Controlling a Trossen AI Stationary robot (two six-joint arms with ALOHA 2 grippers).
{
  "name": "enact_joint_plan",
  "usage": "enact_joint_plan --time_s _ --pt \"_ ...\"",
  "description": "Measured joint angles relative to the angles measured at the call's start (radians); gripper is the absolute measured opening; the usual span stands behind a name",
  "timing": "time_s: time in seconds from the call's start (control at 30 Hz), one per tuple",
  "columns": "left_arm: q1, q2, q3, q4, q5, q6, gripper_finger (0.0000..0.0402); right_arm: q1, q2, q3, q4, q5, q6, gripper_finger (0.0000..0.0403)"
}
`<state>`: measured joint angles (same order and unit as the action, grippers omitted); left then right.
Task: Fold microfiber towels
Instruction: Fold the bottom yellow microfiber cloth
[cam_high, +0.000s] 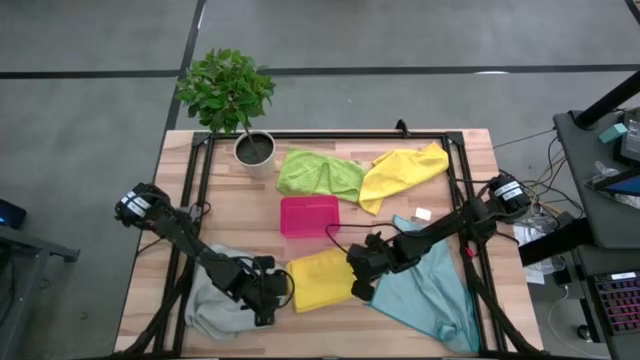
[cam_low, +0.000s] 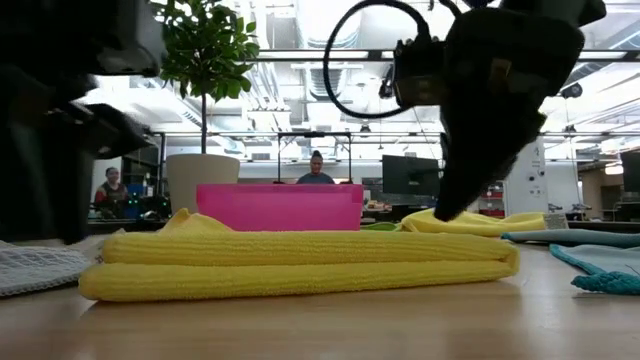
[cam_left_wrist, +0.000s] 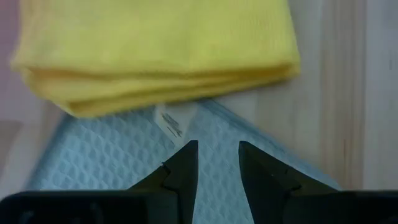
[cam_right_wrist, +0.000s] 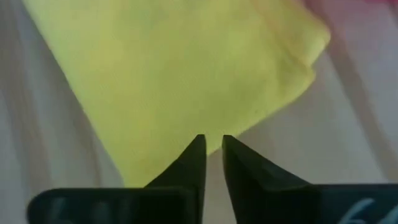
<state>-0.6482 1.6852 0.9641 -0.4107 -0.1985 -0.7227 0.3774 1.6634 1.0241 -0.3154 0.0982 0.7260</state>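
Your right gripper (cam_high: 362, 283), fingers slightly apart, empty, sits at the folded yellow towel (cam_high: 320, 279), lower centre. Left gripper (cam_high: 270, 300), parted, hovers over the grey towel (cam_high: 215, 300).

Two slim black robot arms are built from jointed tubular segments. Each has a rounded motor housing at its base with a pale circular cap. A thin black cable loops out beside the right arm's wrist. The left gripper (cam_left_wrist: 214, 163) has two matte black, wedge-shaped fingers tapering to blunt tips on a flat black crossbar. The right gripper (cam_right_wrist: 211, 158) has the same dark tapered fingers, with narrower points.
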Motion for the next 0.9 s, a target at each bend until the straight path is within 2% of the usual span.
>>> enact_joint_plan --time_s 0.13,0.3,0.47,0.6,0.9 --pt "-0.016 0.001 -0.009 0.003 0.001 0.003 0.0100 -0.006 0.003 0.000 0.001 0.000 0.080 0.0091" --pt "-0.014 0.015 -0.025 0.076 -0.084 0.007 0.0100 -0.027 0.005 -0.018 0.000 0.015 0.155 0.0146" --pt "-0.015 0.033 -0.032 0.122 -0.107 0.026 0.0100 -0.029 0.006 -0.032 0.011 0.016 0.184 0.0190" --pt "-0.015 0.052 -0.034 0.140 -0.113 0.027 0.0100 -0.029 0.006 -0.049 0.058 0.016 0.195 0.0210" --pt "-0.015 0.063 -0.034 0.165 -0.114 0.028 0.0100 -0.038 0.006 -0.193 0.348 0.013 0.270 0.0226"
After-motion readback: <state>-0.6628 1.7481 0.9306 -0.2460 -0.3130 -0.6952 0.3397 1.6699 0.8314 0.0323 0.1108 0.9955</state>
